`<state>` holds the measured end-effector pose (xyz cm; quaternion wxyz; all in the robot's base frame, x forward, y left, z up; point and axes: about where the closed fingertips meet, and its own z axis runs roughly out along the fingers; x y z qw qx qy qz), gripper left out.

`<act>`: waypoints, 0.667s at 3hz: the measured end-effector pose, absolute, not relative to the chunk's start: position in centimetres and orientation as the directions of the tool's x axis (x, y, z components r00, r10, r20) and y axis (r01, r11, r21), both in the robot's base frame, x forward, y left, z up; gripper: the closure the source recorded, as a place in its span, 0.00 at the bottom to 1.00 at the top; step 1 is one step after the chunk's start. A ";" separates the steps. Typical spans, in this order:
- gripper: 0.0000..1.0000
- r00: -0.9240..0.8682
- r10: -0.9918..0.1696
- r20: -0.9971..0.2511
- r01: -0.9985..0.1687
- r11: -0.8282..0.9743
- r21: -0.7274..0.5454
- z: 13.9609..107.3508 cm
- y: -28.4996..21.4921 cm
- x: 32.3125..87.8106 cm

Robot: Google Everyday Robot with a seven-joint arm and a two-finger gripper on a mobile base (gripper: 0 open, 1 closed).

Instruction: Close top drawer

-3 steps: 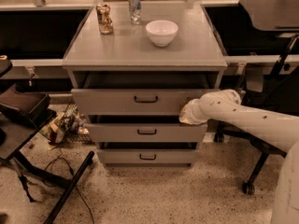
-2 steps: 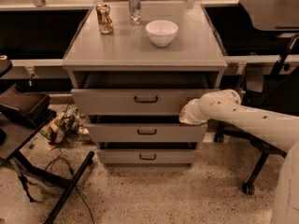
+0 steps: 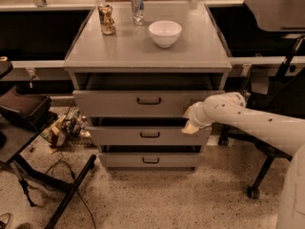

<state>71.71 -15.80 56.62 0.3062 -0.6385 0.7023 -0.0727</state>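
I am looking down on a grey cabinet with three drawers. The top drawer stands partly pulled out: its tall front sits forward of the frame, and a dark strip of open box shows between it and the counter above.

The gripper is at the right end of that front, roughly 4 o'clock from the small dark handle. It is down by the lower corner and appears to touch the panel. It is spread wide. The pale arm reaches in from 3 o'clock.

My worry is where the contact sits. Pushing this far off centre could twist the drawer on its runners, so it binds halfway instead of sliding home. The contact is also low. If the gripper slips under the edge, it could drop into the dark gap above the middle drawer and catch there, or shove that drawer instead.

A hard push may jolt the whole cabinet. The white bowl should ride that out. The slim can at 12 o'clock on the counter and the crumpled can beside it look easier to topple.
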 end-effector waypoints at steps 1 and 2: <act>0.00 0.003 -0.941 -0.337 -0.852 0.174 -0.493 56.6 -15.8 71.7; 0.18 0.003 -0.941 -0.337 -0.852 0.174 -0.493 56.6 -15.8 71.7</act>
